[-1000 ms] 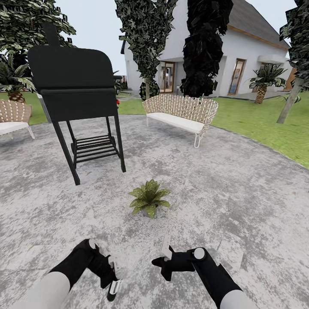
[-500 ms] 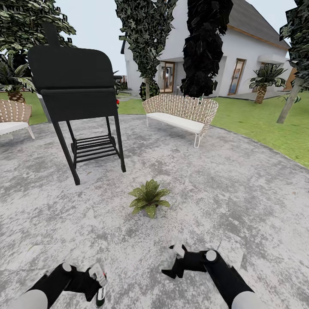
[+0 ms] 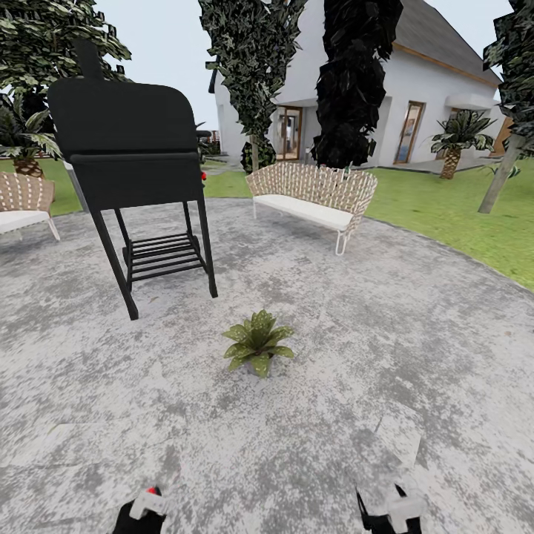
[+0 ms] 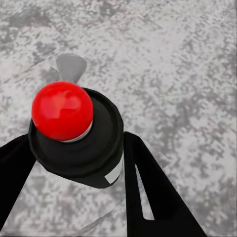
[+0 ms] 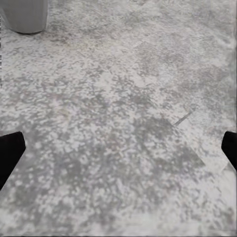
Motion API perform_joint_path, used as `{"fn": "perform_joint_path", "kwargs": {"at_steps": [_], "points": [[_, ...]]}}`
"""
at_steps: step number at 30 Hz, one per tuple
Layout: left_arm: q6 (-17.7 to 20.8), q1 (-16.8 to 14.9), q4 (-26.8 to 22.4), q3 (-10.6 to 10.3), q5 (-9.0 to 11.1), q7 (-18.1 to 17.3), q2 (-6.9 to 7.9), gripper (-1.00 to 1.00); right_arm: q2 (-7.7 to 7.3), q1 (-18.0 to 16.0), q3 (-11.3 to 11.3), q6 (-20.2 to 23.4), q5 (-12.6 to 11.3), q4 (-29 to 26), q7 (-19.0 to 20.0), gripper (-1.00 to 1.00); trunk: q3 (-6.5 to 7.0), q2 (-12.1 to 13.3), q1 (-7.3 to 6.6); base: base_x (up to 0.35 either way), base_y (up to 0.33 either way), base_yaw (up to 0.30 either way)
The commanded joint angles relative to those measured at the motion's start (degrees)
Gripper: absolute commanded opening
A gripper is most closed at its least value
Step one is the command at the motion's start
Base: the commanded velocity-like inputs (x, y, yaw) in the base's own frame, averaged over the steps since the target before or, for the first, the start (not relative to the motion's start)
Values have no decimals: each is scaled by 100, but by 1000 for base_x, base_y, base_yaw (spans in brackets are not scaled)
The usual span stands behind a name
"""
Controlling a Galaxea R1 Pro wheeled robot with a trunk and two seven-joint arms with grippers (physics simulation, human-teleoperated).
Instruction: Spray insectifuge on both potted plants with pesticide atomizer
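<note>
Left gripper point(image 4: 74, 163) clamps the pesticide atomizer point(image 4: 79, 138), seen end-on, axis toward the camera; right gripper point(image 5: 118, 148) jaws spread.

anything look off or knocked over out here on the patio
Nothing stands out: the potted plant sits upright on the paving, and the grill and wicker bench stand level. The left gripper grips the pesticide atomizer.

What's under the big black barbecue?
Under the barbecue, a slatted black shelf sits between its legs, above grey paving. Its closed lid hides the inside.
</note>
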Motion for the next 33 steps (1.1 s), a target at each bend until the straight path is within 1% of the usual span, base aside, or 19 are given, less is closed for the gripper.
{"fn": "perform_joint_path", "kwargs": {"at_steps": [1,2,3,5,9,23,33], "points": [[-134,38,13,46,118,55,-5,-100,3,73,-30,-297,52,141,-100,100,-4,-2,-1,0,0,0],[-195,62,18,45,210,96,-6,-100,7,162,-32,-532,50,227,-133,100,-4,-2,-1,0,0,0],[-228,95,19,48,258,120,-4,-100,19,266,-32,-736,46,272,-150,100,-4,-2,-1,0,0,0],[-251,202,15,47,289,155,-3,-100,43,419,-33,-950,43,307,-158,100,-4,-2,-1,0,0,0],[-253,248,18,48,307,178,-5,-100,62,475,-25,-979,71,305,-141,100,-4,-2,-1,0,0,0],[-253,253,22,45,304,171,-11,-100,60,487,-16,-972,84,372,-132,100,-4,-2,-1,0,0,0],[-253,255,16,43,308,171,-54,-100,60,487,-16,-971,84,372,-132,100,-4,-2,-1,0,0,0]]}}
